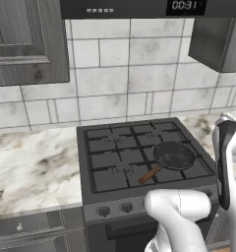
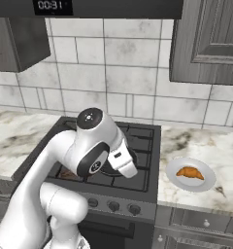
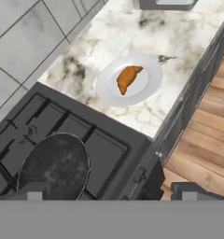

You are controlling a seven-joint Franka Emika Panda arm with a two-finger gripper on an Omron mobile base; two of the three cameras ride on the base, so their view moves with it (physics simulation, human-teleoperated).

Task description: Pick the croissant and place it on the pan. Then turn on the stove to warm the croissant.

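The croissant [image 2: 190,172] [image 3: 128,78], orange-brown, lies on a round white plate [image 2: 206,182] [image 3: 107,91] on the marble counter right of the stove [image 1: 115,162] [image 2: 142,146] [image 3: 109,149]. The black pan [image 1: 174,155] [image 3: 55,165] sits on the stove's front right grate, its wooden handle [image 1: 149,174] pointing front-left. In the right base view the arm hides most of the pan. My gripper [image 3: 113,192] hovers above the stove's right front corner, open, with nothing between its fingertips [image 3: 32,192]. The croissant lies well ahead of it, apart from it.
Marble counter [image 1: 36,167] [image 2: 210,141] flanks the stove on both sides. Round knobs [image 1: 104,210] [image 2: 113,206] line the stove front. A dark grey object [image 3: 165,3] stands on the counter beyond the plate. Wall cabinets [image 1: 26,39] [image 2: 206,39] hang overhead. Wooden floor [image 3: 202,154] lies beyond the counter edge.
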